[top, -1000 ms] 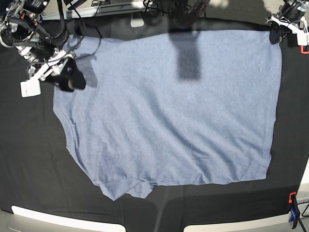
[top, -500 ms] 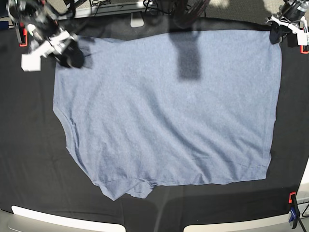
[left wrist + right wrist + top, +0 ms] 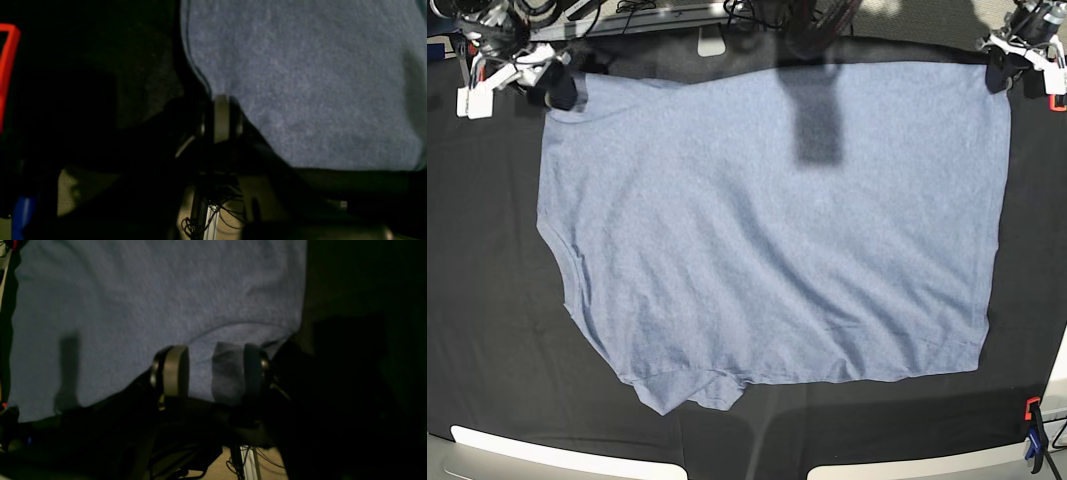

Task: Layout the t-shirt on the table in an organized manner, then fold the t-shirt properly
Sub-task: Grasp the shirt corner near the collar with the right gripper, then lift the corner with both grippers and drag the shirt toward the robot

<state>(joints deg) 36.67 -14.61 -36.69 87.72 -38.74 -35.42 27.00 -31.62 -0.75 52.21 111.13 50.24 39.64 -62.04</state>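
The blue-grey t-shirt [image 3: 777,230] lies spread flat on the black table [image 3: 487,320], plain side up, with no lettering in view. One sleeve is at the far left and the other [image 3: 689,392] at the near edge. My right gripper [image 3: 557,90] is at the far-left sleeve. In the right wrist view it [image 3: 212,370] is open, and a fold of the shirt [image 3: 228,373] rests against one finger. My left gripper [image 3: 999,70] is at the far-right hem corner. In the left wrist view it [image 3: 222,118] looks shut on the shirt's edge [image 3: 300,83].
A red clamp [image 3: 1056,100] sits at the far right edge; it also shows in the left wrist view [image 3: 6,66]. A red and blue clamp [image 3: 1033,435] is at the near right. Cables lie along the far edge [image 3: 657,12]. White panels [image 3: 557,455] border the near edge.
My right gripper has moved from over the shirt's left part toward the far-left corner, to the sleeve's edge. The left arm and the shirt's outline have stayed put.
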